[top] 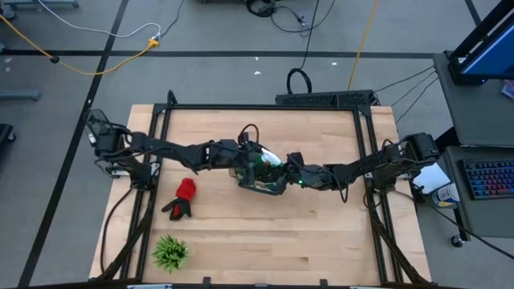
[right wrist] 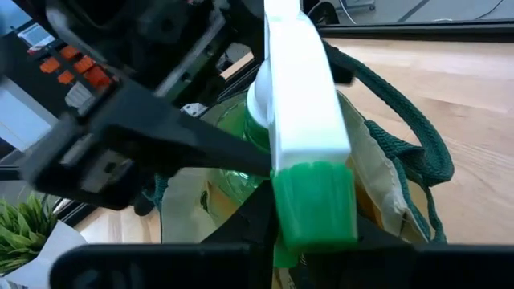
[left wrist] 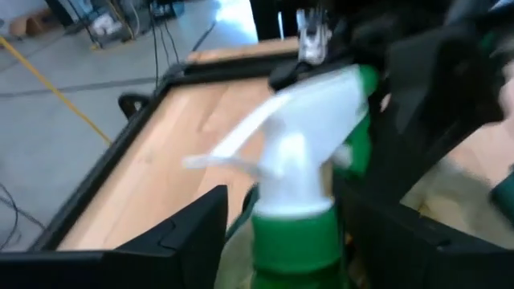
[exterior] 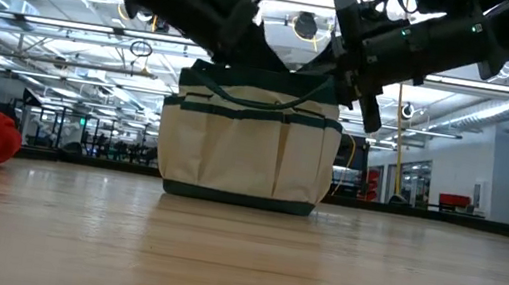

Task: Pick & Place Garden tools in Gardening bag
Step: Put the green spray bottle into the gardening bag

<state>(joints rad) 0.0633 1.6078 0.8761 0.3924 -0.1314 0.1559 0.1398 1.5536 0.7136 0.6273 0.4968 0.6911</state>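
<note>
Left gripper (left wrist: 273, 241) is closing around the green plastic spray bottle with white trigger head (left wrist: 297, 201) over the cream canvas bag (exterior: 249, 147), right gripper (top: 294, 177) pressed together beside it, risking tipping the bottle out.

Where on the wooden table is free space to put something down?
Free: the far strip behind the cream canvas bag, and the near right stretch beyond the spiky green plant. Crowded: the middle, where left gripper and right gripper meet over the bag, and around the red-and-black glove.
</note>
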